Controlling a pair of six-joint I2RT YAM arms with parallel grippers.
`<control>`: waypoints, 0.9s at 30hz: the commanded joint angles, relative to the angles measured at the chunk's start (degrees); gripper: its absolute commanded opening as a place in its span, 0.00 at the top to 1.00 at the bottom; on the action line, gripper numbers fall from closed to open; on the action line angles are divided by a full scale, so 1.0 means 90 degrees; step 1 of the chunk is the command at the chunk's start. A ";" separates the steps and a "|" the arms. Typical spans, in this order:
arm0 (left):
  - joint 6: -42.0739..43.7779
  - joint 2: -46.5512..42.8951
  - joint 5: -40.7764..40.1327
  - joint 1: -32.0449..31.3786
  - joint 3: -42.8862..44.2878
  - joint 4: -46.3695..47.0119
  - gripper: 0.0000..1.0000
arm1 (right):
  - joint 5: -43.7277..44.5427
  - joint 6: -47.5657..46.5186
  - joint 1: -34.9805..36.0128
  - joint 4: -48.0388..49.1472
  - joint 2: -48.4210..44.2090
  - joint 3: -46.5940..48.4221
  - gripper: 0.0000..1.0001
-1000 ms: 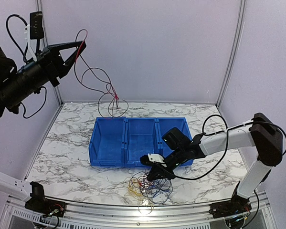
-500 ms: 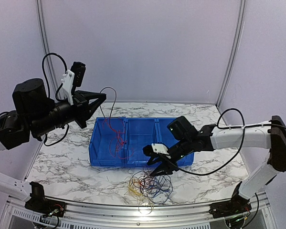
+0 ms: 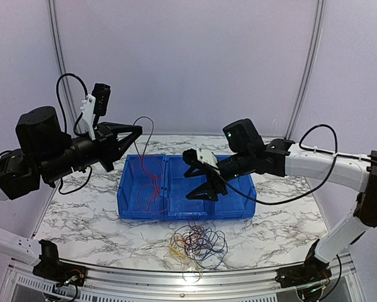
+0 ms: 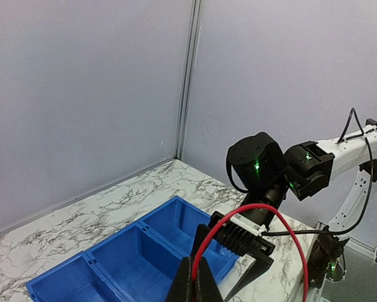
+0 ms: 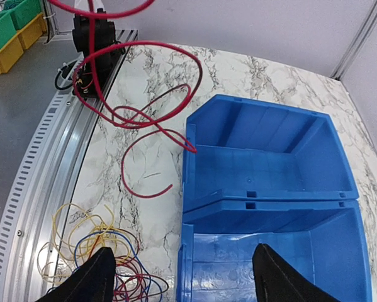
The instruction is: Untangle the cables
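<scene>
The left gripper (image 3: 136,130) is above the left end of the blue bin (image 3: 144,207), with its fingers pressed together on one red cable (image 3: 151,181). This cable makes a loop at the fingers and hangs down over the bin's left compartment. Its lower end does not rest on the floor there. The right gripper (image 3: 197,176) hovers over the middle of the bin, fingers wide apart and nothing between them. The other cables (image 3: 197,242) lie as a tangle on the table (image 3: 81,207), just in front of the bin.

The step in hand seems to be putting the freed red cable away. To do it well, the left arm should go down until most of the cable lies inside the compartment. Only then should it let go, so that no loop springs over the rim.
</scene>
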 commanded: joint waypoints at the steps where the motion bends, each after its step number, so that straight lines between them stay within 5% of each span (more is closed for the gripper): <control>1: -0.0142 0.0033 0.0287 0.0031 0.0008 0.0324 1.00 | -0.0038 0.0118 0.0312 0.0140 0.0370 0.0288 0.25; 12: -0.0203 0.0242 0.0663 0.0031 0.0218 0.0536 1.00 | -0.0508 0.0504 0.0391 0.1378 0.0722 0.0142 0.28; 14: -0.0202 0.0269 0.0673 0.0036 0.0243 0.0547 1.00 | -0.0619 0.0579 0.0390 0.1497 0.0771 0.0141 0.37; 18: -0.0193 0.0262 0.0632 0.0031 0.0240 0.0577 1.00 | -0.0874 0.0652 0.0391 0.1526 0.0886 0.0180 0.76; 21: -0.0131 0.0217 0.0588 0.0031 0.0299 0.0556 1.00 | -0.0845 0.0579 0.0391 0.1511 0.0877 0.0056 0.95; 27: 0.0222 -0.0059 0.0464 0.0031 0.1040 -0.0124 1.00 | -0.0685 0.0513 0.0197 0.1764 0.0637 -0.0742 1.00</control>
